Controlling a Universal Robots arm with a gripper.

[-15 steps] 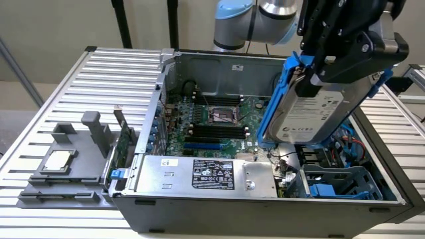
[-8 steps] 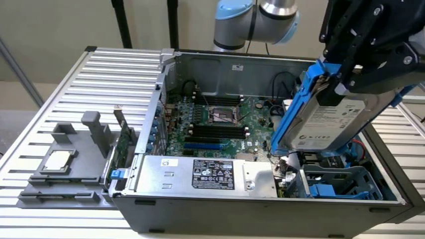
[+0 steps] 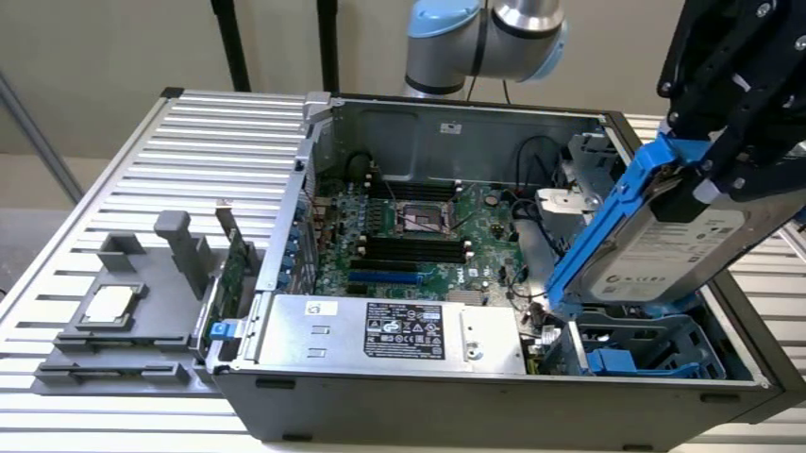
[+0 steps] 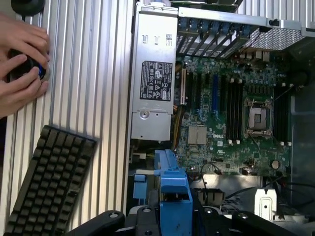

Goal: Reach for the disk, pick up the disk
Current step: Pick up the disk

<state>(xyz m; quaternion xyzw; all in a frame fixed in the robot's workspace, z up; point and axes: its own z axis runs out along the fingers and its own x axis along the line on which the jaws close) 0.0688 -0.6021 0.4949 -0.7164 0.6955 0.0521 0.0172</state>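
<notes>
Item 1, the disk (image 3: 674, 247): silver-grey hard drive with white printed label, seated in a bright blue carrier; it hangs tilted, label outward, above the drive cage (image 3: 648, 347) at the front corner of the open computer case (image 3: 504, 387), clear of the cage slots, so the lift reads as done or nearly so. The tilt appears to follow the angle of the grip, not any support from below. Item 2, the gripper (image 3: 737, 142): black claw, partly closed and clamped on the upper end of the disk's carrier; in the wrist view the blue carrier end (image 4: 173, 184) sits between the black fingers (image 4: 110, 219). Item 3, power supply (image 3: 391, 330): large silver box with black-and-white label, inside the case beside the drive cage. Item 4, motherboard (image 3: 416, 236): green board on the case floor, behind the power supply. Item 5, grey tray (image 3: 113, 321): on the slatted table outside the case, toward the exterior view's left, carrying 1 square silver chip (image 3: 108, 304). Item 6, keyboard (image 4: 49, 182): black, on the slatted table beside the case. Item 7, a person's hands (image 4: 19, 59): resting on a dark device with a blue part, well apart from the case.
</notes>
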